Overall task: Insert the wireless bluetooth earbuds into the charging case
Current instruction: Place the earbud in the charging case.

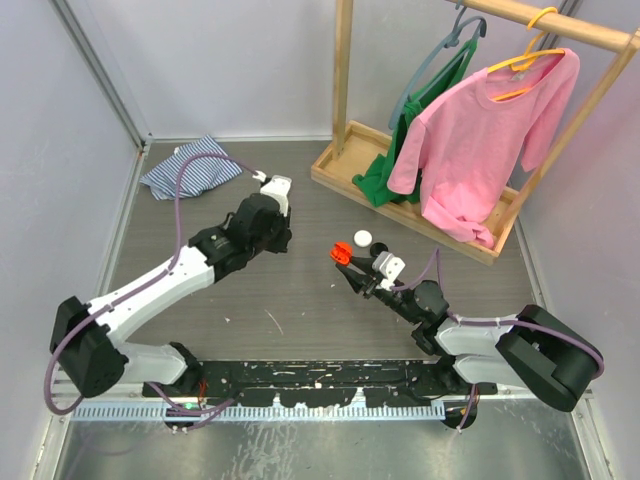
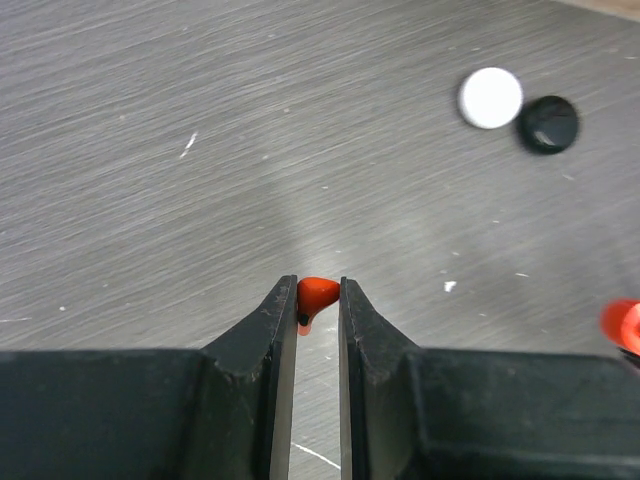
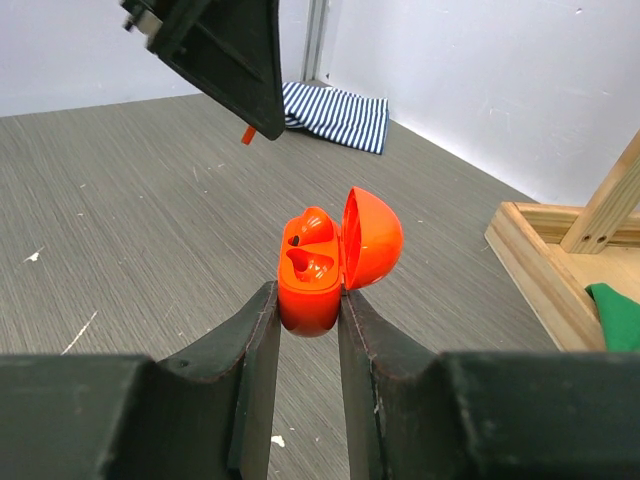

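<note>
A tiny red-orange earbud (image 2: pixel 318 296) with a dark spot is pinched at the very tips of my left gripper (image 2: pixel 318 290), which is shut on it above the table. My right gripper (image 3: pixel 308 300) is shut on the base of the red-orange charging case (image 3: pixel 308 290), whose lid (image 3: pixel 372 238) stands open to the right. The case's far socket (image 3: pixel 310 228) looks filled by an orange piece, and the near socket (image 3: pixel 310 265) is hollow. In the right wrist view the left gripper's fingers (image 3: pixel 225 60) hang up and left of the case, apart from it. In the top view the case (image 1: pixel 339 252) sits mid-table.
A white round puck (image 2: pixel 490 97) and a black one (image 2: pixel 548 124) lie side by side on the table beyond the case. A striped cloth (image 1: pixel 190 167) lies at the back left. A wooden rack (image 1: pixel 345 170) with a pink shirt (image 1: pixel 480 130) and green clothes stands at the back right.
</note>
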